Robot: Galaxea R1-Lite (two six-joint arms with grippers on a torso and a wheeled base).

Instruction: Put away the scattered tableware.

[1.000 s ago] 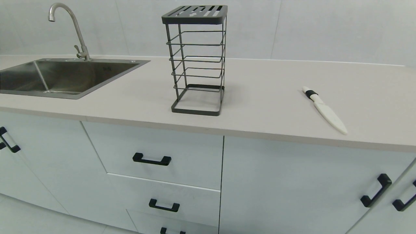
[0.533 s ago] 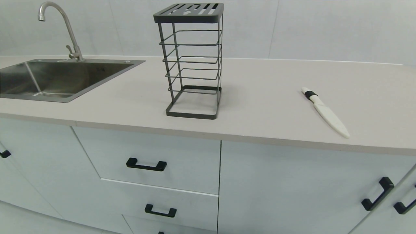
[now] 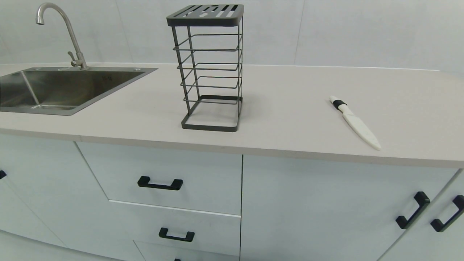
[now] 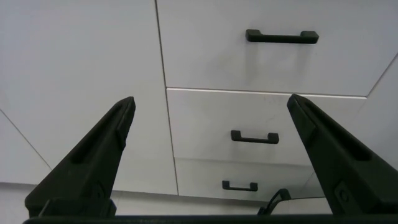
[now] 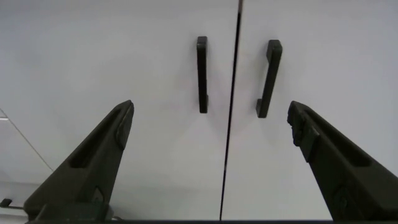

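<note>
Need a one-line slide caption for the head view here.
White knife lies on the counter right of an empty black wire rack, sink at far left.

kitchen | sink [image 3: 69, 108] + faucet [image 3: 59, 30] | countertop [image 3: 290, 119] | drawers [image 3: 159, 181]

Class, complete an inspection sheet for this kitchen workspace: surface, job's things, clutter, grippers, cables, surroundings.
surface: pale countertop, flat.
job's things: white knife lying flat on the countertop's right side, apart from the upright wire rack, which stands empty.
clutter: nothing seen.
grippers: left gripper open, empty, facing drawer fronts; right gripper open, empty, facing cabinet doors.
cables: small dark loop near the left gripper, too small to tell.
surroundings: sink with tap at left; tiled wall behind.
</note>
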